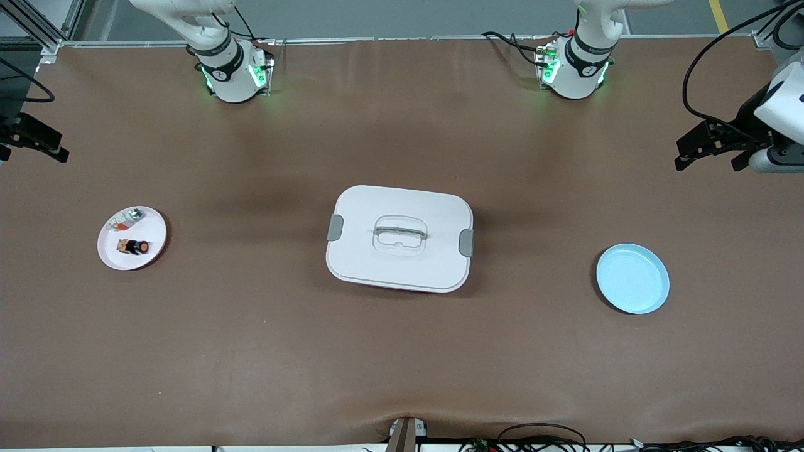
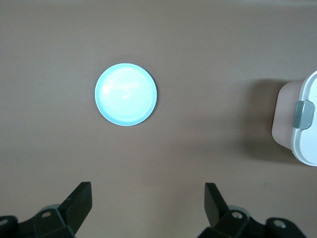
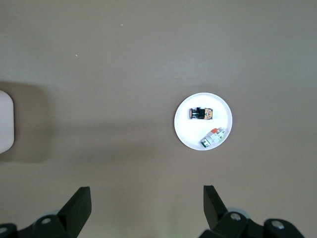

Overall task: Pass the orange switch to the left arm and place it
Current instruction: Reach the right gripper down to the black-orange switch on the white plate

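Blue plate [image 1: 632, 278]: nearest the front camera, toward the left arm's end of the table, empty, well apart from the box.

Box [image 1: 399, 238]: white, lid on, grey side clips, mid-table between the two plates; slightly farther from the camera than the blue plate.

Pink plate [image 1: 132, 238]: toward the right arm's end of the table, about level with the box. Contents, two items:
- Orange switch [image 1: 134, 247]: lying on its side on the part of the plate nearer the camera, orange cap pointing toward the box.
- Silver and red-orange part [image 1: 125, 220]: on the part of the plate farther from the camera, just beside the switch, not touching it.

Left gripper [image 1: 713, 152]: raised at the table's edge at the left arm's end, fingers spread wide, holding nothing.

Right gripper [image 1: 31, 139]: raised at the table's edge at the right arm's end, fingers [image 3: 79, 204] spread wide, holding nothing; the pink plate lies in its wrist view.
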You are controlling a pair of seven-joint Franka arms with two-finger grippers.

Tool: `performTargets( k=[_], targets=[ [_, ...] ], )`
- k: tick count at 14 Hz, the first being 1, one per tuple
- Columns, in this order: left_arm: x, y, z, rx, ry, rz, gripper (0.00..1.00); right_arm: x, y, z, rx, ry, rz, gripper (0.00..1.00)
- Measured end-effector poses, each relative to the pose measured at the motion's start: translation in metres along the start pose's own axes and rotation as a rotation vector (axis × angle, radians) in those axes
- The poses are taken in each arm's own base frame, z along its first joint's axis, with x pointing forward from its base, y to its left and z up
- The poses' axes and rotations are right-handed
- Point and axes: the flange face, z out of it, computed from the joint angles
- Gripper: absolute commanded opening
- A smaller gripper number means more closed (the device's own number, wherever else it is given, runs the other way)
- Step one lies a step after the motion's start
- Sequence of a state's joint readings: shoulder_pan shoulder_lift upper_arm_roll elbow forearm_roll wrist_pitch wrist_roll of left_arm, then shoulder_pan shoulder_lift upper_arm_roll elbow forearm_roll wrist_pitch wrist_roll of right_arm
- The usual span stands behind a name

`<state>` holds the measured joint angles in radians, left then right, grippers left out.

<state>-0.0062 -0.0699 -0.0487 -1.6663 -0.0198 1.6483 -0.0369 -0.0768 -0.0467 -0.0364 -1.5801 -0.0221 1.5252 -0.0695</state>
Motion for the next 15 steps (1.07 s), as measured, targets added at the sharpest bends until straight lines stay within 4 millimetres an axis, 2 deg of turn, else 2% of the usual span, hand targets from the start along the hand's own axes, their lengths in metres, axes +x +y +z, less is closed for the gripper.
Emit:
performTargets(
  k=[2, 7, 12, 15],
  targets=[
    [0.0, 0.0, -0.001, 0.0, 0.003, 0.0, 1.0, 0.002, 0.005, 0.005, 0.0, -0.008, 0.009, 1.0],
    [0.0, 0.004, -0.003, 0.0, 0.006, 0.007, 1.0, 0.024, 0.005, 0.04, 0.002, -0.054, 0.007, 1.0],
    [0.0, 0.008, -0.005, 0.0, 0.01, 0.014, 1.0, 0.036, 0.006, 0.061, 0.001, -0.07, 0.003, 1.0],
    [0.0, 0.008, -0.005, 0.0, 0.01, 0.014, 1.0, 0.041, 0.023, 0.09, 0.003, -0.073, -0.003, 1.0]
  ],
)
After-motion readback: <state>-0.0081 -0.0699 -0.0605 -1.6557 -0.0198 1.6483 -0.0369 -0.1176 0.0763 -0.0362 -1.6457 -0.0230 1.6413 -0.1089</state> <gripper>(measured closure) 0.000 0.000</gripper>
